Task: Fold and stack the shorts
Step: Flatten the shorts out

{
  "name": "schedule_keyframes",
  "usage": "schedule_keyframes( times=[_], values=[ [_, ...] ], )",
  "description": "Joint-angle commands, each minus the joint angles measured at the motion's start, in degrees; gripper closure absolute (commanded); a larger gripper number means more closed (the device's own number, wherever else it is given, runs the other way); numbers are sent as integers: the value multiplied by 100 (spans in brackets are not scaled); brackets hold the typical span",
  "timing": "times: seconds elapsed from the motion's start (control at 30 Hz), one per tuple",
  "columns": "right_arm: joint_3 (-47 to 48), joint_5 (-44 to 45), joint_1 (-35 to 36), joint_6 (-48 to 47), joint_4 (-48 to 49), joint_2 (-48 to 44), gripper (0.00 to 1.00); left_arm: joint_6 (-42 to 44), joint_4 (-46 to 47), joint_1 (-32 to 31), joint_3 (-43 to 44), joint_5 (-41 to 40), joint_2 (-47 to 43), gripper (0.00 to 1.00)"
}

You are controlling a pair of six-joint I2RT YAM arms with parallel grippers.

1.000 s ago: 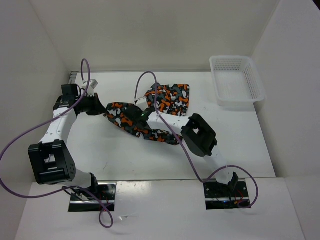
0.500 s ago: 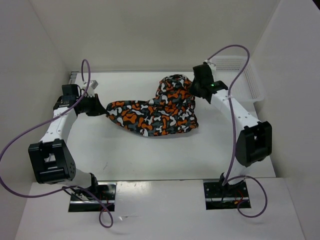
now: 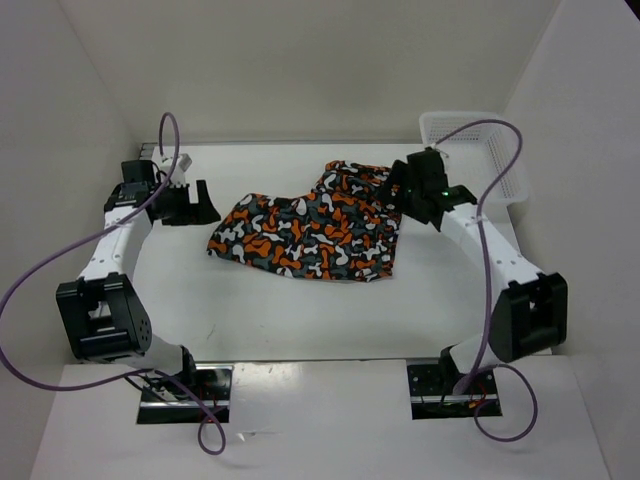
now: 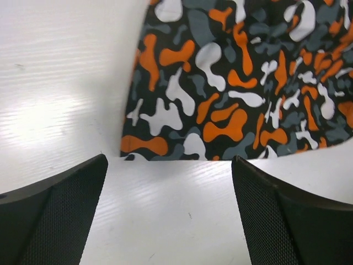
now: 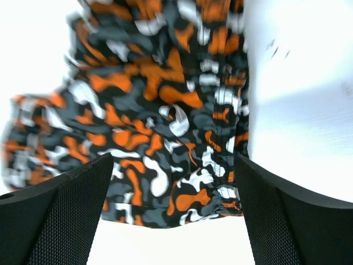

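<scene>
The shorts (image 3: 310,224), printed in orange, grey, black and white blotches, lie spread on the white table (image 3: 260,310) between the two arms. My left gripper (image 3: 203,204) stands open just left of the cloth's left edge, with only bare table between its fingers (image 4: 55,210). The shorts (image 4: 242,83) fill the upper part of the left wrist view. My right gripper (image 3: 393,192) is open at the cloth's right end. In the right wrist view the gathered hem of the shorts (image 5: 165,127) lies loose between its spread fingers (image 5: 287,221).
A white mesh basket (image 3: 474,160) stands at the back right, just behind the right arm. White walls close in the table at the back and on both sides. Purple cables loop over both arms.
Both grippers have opened and let go of the shorts. The right arm swung from the middle out to the right, spreading the cloth. The shorts now lie flatter on the table.
</scene>
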Motion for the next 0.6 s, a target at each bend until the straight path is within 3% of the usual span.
schedule_keyframes(
  times=[0.0, 0.13, 0.27, 0.3, 0.33, 0.37, 0.47, 0.53, 0.57],
  values=[
    [-163, -71, -260, 84, -13, -841, 6, 25, -159, 75, 409, -700, -98, 0],
    [-706, -518, -260, 268, -171, -1291, 16, 25, -64, 330, -133, -458, -274, 0],
    [-1630, -1160, -207, 760, 4, -1704, 27, 25, 209, 330, -1354, -333, -748, 32],
    [-1945, -1222, -147, 952, 5, -1853, 29, 25, 210, 330, -1774, -333, -1002, 45],
    [-2079, -1223, -146, 1041, 5, -1933, 31, 25, 271, 330, -1944, -429, -1109, 49],
    [-2306, -1275, -146, 1138, 66, -1994, 34, 25, 332, 330, -2085, -430, -1188, 49],
    [-2510, -1346, -146, 1340, 146, -2109, 42, 25, 692, 330, -2428, -79, -1085, 23],
    [-2572, -1495, -146, 1402, 303, -1987, 43, 25, 1035, 278, -2429, 106, -821, 12],
    [-2642, -1547, -146, 1403, 443, -1934, 43, 25, 1271, 278, -2429, 107, -541, 12]
  ],
)
